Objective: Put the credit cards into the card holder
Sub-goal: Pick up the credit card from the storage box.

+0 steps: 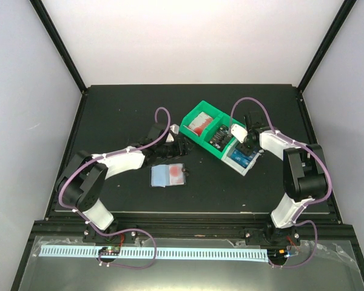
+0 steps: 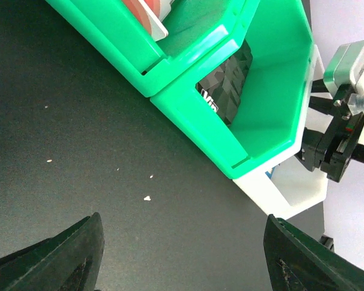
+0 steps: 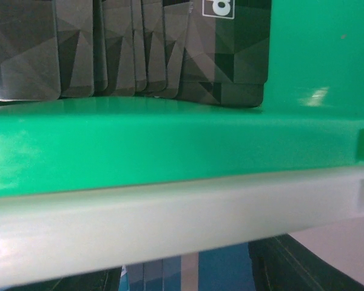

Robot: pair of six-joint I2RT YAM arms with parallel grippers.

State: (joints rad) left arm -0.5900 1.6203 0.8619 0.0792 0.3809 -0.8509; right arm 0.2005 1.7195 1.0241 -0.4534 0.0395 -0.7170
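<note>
Black mat [image 1: 109,121], open room at nine o'clock, a pale blue packet [image 1: 168,175] with a red patch lying at six; just past it the left gripper [image 2: 183,230], and only its wrist view shows it spread wide, holding nothing. At two o'clock black credit cards [image 3: 139,48] stand in the green bin [image 2: 273,91], blue cards [image 3: 218,271] in the white bin [image 3: 170,224], right gripper [image 1: 249,144] hovering there, spread impossible to tell.

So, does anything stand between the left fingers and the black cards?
Yes: the near wall of the green bin. The black cards stand inside it, behind that wall; the open left fingers would probably need to reach over it.
</note>
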